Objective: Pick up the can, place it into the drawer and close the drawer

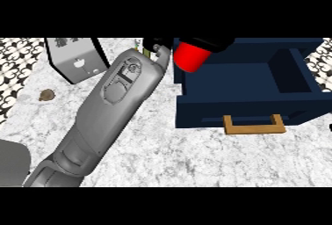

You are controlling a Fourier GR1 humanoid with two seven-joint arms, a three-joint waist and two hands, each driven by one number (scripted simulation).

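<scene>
The red can [190, 57] hangs tilted over the back left corner of the open dark blue drawer [259, 105]. My left hand [214, 42] is shut on the can's upper end, its black fingers curled over it at the view's top edge. The left forearm [117, 101] runs diagonally from the lower left up to the can. The drawer is pulled out toward me, with its wooden handle [254, 125] on the front panel. Its inside holds nothing that I can see. The right arm is almost wholly out of view.
A grey box-shaped appliance [74, 59] stands at the back left on the marble counter [194, 158]. A small brown object [47, 95] lies left of my forearm. A patterned wall or floor [16, 66] borders the counter on the left.
</scene>
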